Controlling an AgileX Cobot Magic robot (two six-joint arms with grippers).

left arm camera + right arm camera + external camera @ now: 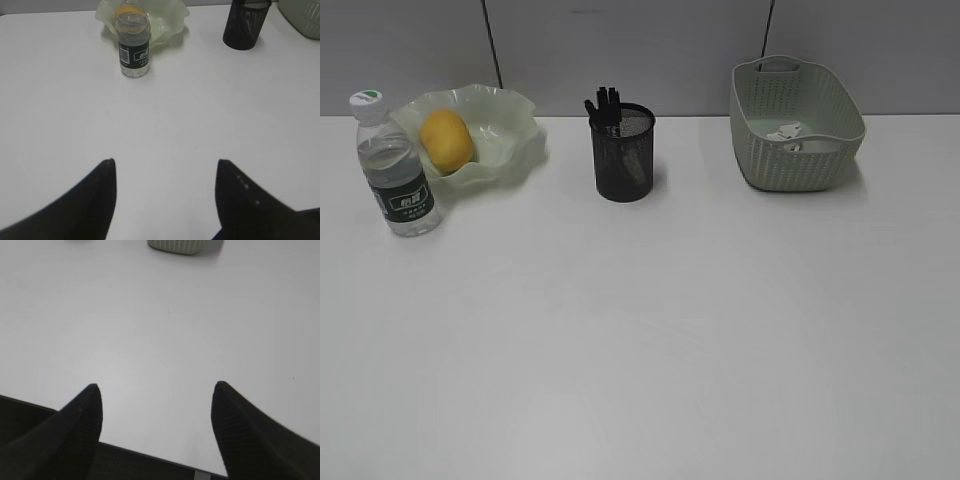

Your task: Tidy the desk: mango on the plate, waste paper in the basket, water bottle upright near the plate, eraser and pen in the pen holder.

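Nearest the wrist cameras, both end effectors hang over bare white counter [650,350]. The left end effector [165,162] has its 2 dark fingers [97,200] spread wide apart with nothing between them, only counter showing in the gap. The right end effector [155,387] is likewise spread and empty, its fingers [75,425] poised above the counter's near edge. Neither arm appears in the exterior view.

Farther back, along the rear of the counter, the things stand in a row. At the left, the water bottle [398,168] stands upright, white cap on top, dark green label facing forward, just beside and in front of the plate [510,135]. The mango [447,139] lies inside the plate, on its left half, partly behind the bottle from the left wrist view.

Near the middle, the pen holder [623,152] stands upright, well apart from the plate. Dark ends of 1 or more writing tools [604,104] stick up past its rim at the left; whether the eraser is in there too I cannot tell through the mesh.

At the right, well apart from the holder, sits the basket [796,125], with the waste paper [788,133] lying on its floor. Behind everything runs a grey panelled wall [640,45].
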